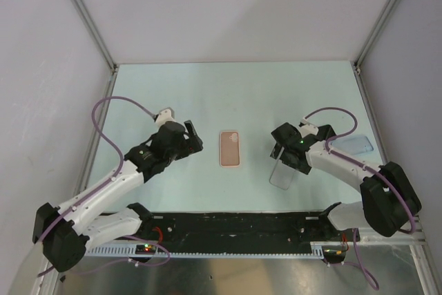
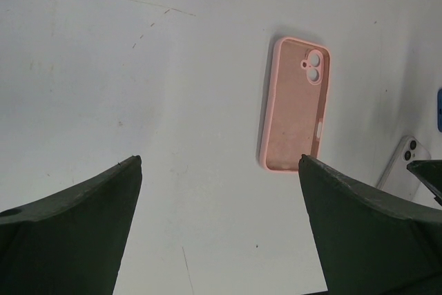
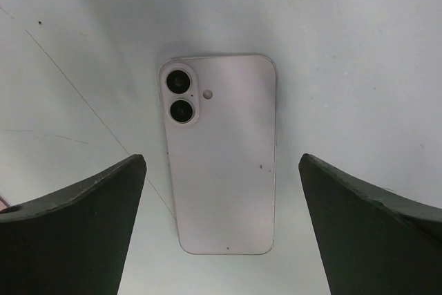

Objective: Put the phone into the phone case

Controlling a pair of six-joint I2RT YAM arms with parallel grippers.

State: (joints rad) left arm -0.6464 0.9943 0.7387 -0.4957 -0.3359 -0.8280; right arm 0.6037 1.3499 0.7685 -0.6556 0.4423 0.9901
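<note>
Hovering wide open and empty: right gripper (image 3: 222,159) over a glossy face-down phone (image 3: 228,191), left gripper (image 2: 219,159) near a matte pink phone case (image 2: 295,108).

No legible text, label, brand, number or sign is shown on the phone (image 3: 221,153), the phone case (image 2: 295,105) or the desk (image 1: 207,94).

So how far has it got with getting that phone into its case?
Barely started. Done: nothing; the phone lies face down on the table, apart from the empty pink phone case. In hand: the right gripper hovers open over the phone; the left gripper, also open, faces the case. Left: grasping the phone and seating it.
</note>
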